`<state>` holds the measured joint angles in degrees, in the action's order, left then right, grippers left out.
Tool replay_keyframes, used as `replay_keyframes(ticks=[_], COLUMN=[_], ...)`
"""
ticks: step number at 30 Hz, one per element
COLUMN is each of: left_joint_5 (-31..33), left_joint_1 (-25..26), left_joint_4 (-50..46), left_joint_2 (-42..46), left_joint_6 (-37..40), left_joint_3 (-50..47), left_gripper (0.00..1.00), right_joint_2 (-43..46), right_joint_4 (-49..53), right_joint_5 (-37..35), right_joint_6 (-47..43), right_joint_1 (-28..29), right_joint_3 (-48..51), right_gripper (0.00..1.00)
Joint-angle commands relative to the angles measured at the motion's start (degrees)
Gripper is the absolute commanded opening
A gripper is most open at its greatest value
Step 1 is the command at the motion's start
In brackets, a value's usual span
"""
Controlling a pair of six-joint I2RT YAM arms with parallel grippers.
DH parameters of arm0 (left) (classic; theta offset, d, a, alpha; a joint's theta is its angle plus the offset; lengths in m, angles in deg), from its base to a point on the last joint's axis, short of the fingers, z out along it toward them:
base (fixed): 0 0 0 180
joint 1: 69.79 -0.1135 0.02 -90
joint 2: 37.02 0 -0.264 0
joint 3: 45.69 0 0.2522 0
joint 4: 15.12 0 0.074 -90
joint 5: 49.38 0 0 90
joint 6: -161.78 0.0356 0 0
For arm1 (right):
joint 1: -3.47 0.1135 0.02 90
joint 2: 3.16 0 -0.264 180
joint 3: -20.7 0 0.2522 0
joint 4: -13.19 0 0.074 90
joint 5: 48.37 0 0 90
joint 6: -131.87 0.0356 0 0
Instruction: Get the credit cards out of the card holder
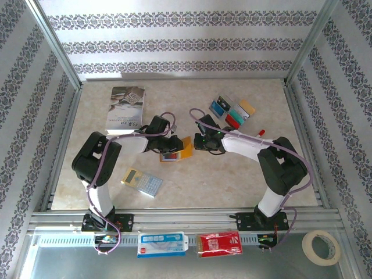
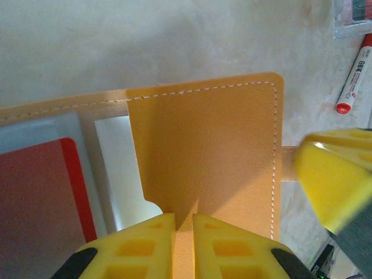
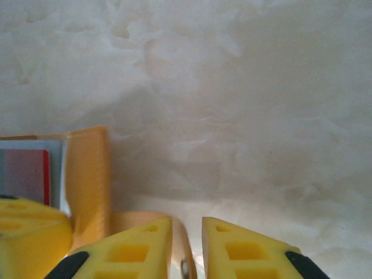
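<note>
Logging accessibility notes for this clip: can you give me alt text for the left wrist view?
The left gripper, with yellow fingers, is slightly open over the orange flap of the open card holder above a pale marbled table. A red credit card sits in the holder's pocket at the left, and a red marker lies on the table at the upper right.

Left gripper [image 1: 170, 145], right gripper [image 1: 201, 142] flank card holder [image 1: 181, 149] (nearside table [image 1: 221, 180] open).

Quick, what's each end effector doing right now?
Left end effector: closing on a flap of the card holder.
Right end effector: slightly open, the holder's tab between its fingers.
</note>
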<state>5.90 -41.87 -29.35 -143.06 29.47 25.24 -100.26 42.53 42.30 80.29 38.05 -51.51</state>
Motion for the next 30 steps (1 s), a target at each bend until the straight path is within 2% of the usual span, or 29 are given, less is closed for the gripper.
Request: replay_keyframes(ticks=[1,7,11,17,26,30], left_joint_5=[-1.3,0.1,-0.3,1.4,-2.1,-0.9], left_joint_1=[0.9,0.9,0.8,0.3,-6.3,-9.3], left_joint_4=[1.4,-1.7,-2.9,-3.7,4.1,3.1], left_joint_2=[-1.1,-2.3,-2.7,0.6,8.4,11.0], left_joint_6=[0.0,1.8,2.8,2.1,-4.2,-4.0], left_joint_3=[1.8,2.2,3.4,2.7,-6.3,-8.8], left_gripper=[0.15,0.11,0.10,0.07,0.07,0.12], right_joint_2=[5.7,9.5,6.4,0.9,-4.4,-4.3], right_joint_4=[-1.5,-4.4,-8.9,-11.1,-13.1,-13.1], right_joint_5=[-2.3,0.3,4.9,4.7,9.1,8.2], right_joint_6=[1.8,4.3,8.1,12.4,11.3,10.3], right_joint_1=[-0.8,-0.5,0.8,2.1,1.9,2.0], right_joint_3=[1.0,1.5,1.2,1.1,1.2,1.3], right_gripper=[0.27,0.27,0.25,0.18,0.17,0.17])
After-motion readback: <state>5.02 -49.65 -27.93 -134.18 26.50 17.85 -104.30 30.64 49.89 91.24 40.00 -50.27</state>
